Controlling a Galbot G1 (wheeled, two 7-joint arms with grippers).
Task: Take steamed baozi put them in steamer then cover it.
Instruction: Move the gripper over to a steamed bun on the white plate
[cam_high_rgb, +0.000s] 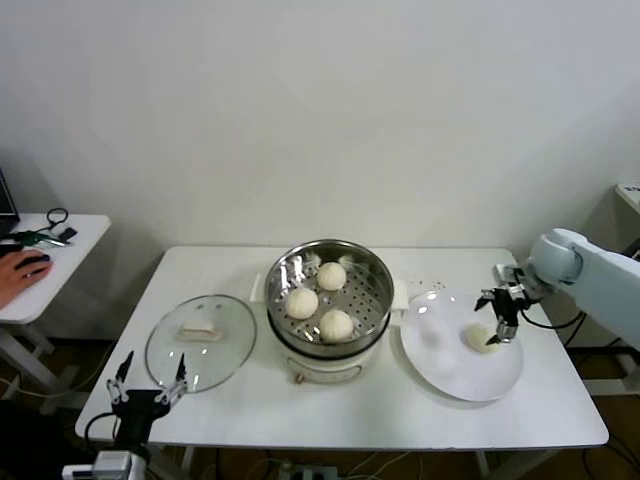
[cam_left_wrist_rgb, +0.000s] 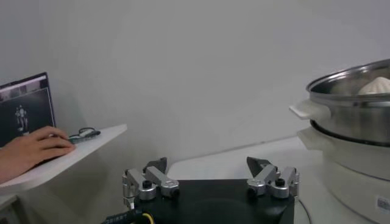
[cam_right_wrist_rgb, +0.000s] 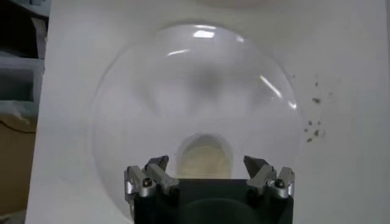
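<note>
**Q:** Step in hand — which one are you looking at?

**A:** You are looking at the pick of the last steamed baozi (cam_high_rgb: 482, 338). It is sitting on the white plate (cam_high_rgb: 440, 368) at the right of the head view, while three other buns (cam_high_rgb: 319, 299) are already lying on the perforated floor of the steamer (cam_high_rgb: 328, 296) at centre frame. The right gripper (cam_high_rgb: 504, 318) is hovering just over that bun with its fingers spread; in the right wrist view the bun (cam_right_wrist_rgb: 204, 156) is showing between the two fingertips (cam_right_wrist_rgb: 155, 165), not yet pinched.

**Q:** What is the next move calling for?

**A:** By my reading, you are needing a short descent and a gentle close, since soft dough is likely to dent, then a carry to the free patch of the steamer floor. The cover (cam_high_rgb: 200, 342) is lying flat on the table (cam_high_rgb: 560, 420) at lower left, off the pot. The left gripper (cam_high_rgb: 148, 383) is waiting beside it at the table's front edge, fingers spread and holding nothing.
</note>
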